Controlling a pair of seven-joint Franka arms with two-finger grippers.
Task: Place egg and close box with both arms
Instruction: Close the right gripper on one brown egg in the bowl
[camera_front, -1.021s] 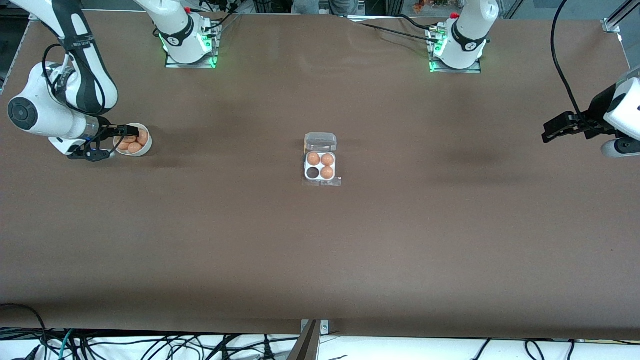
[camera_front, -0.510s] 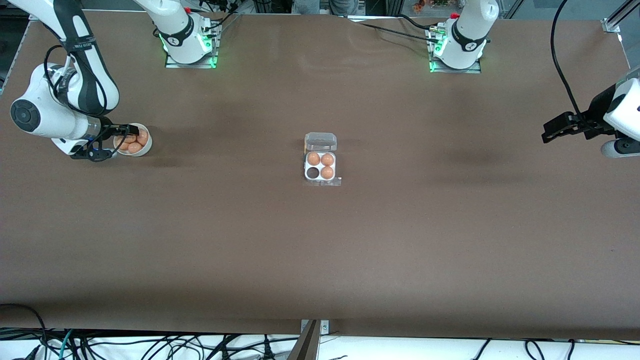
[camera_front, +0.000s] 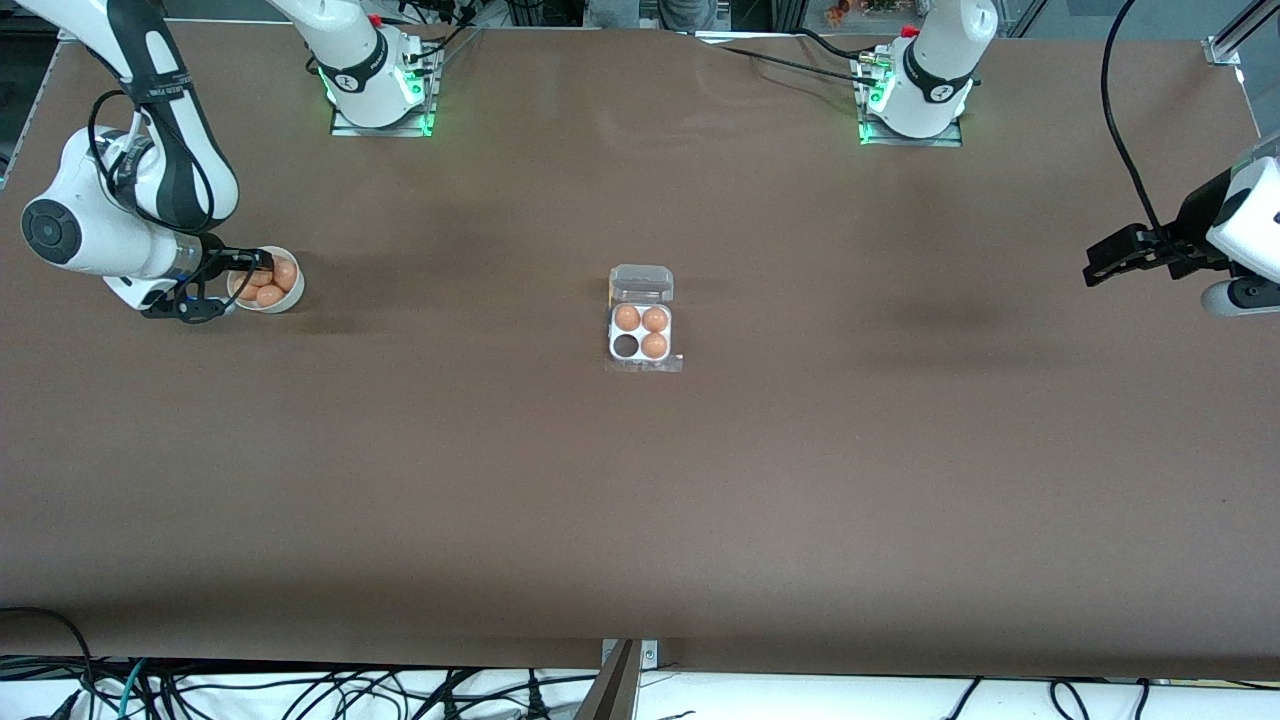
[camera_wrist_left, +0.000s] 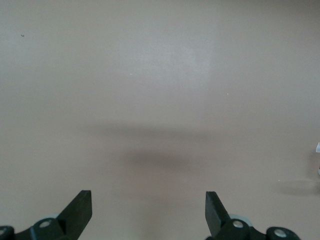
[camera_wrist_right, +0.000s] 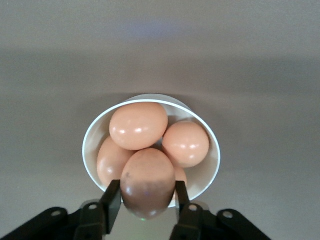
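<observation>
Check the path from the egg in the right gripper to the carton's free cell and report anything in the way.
Nothing visible blocks it. The right gripper is shut on the orange-brown egg at the round white bowl. Only bare brown table lies between the bowl and the white four-cell carton; its clear lid is open and one cell is empty.

Right gripper (camera_wrist_right: 148, 200) clamps 1 egg (camera_wrist_right: 148, 182) above the bowl (camera_wrist_right: 95, 135) holding others.

Orange-brown eggs standing out against white and brown

The smooth orange-brown egg (camera_wrist_right: 148, 183) is showing darker than its paler orange neighbours in the round white bowl (camera_wrist_right: 210, 172); the black right gripper (camera_wrist_right: 146, 200) is framing it, while the white-trayed, clear-lidded egg carton (camera_front: 641, 322) is sitting on the plain brown table (camera_front: 640, 480), one cell dark at 7 o'clock.
</observation>
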